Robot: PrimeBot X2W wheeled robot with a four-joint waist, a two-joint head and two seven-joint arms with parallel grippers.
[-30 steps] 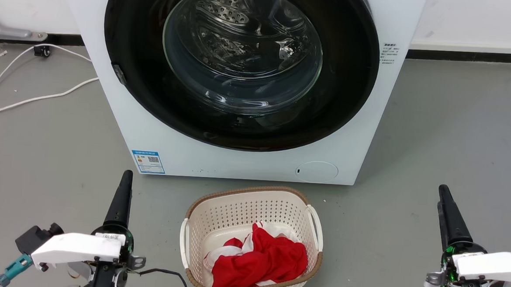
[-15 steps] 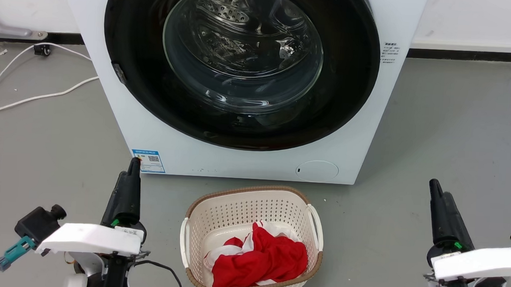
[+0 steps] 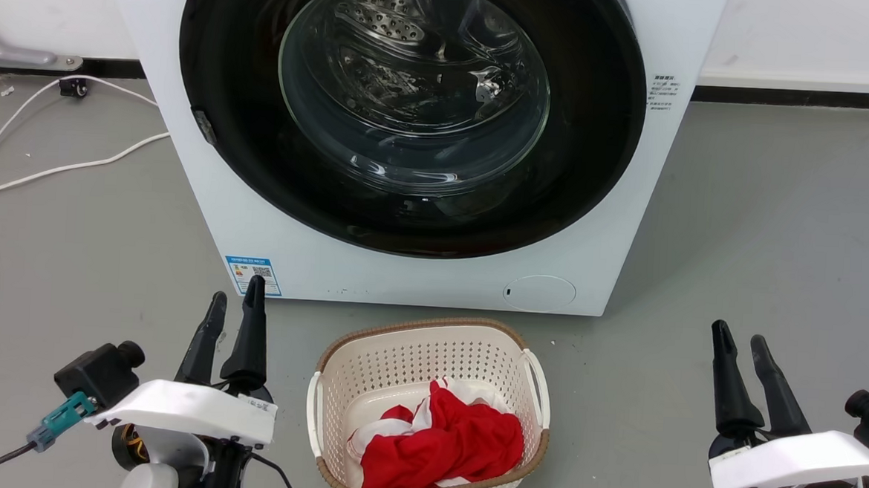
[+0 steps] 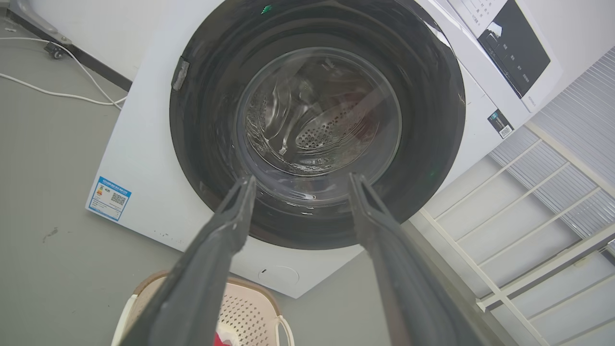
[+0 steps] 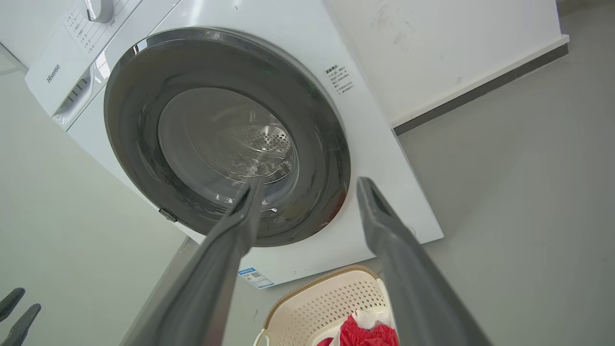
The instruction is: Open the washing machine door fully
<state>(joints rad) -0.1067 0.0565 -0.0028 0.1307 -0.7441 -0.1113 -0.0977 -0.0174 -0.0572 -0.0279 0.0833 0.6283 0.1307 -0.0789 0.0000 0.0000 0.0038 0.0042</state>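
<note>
The very large round glossy black door with its bulging clear glass bowl (image 3: 412,109) sits shut, flush in the front of the big white front-loading washing machine (image 3: 373,274). Both tools are low and well short of it. The left tool (image 3: 236,291) and the right tool (image 3: 737,333) each have their fingers spread and hold nothing.

The main risk is probably grip. The black ring looks slick and offers little to hook, so a finger could skate off it or knock the glass. A small grey tab (image 3: 203,126) sits on the rim at the robot's left. I cannot tell whether it is the catch or part of the hinge, and pulling on the hinge side would strain the door without opening it.

The cream perforated plastic basket (image 3: 430,327) holding red and white cloth (image 3: 446,438) stands just before the machine, under the door. An arm reaching in low may shove or tip it. The white cable (image 3: 52,168) lying on the floor to the left could snag the base if the robot rolls that way.
</note>
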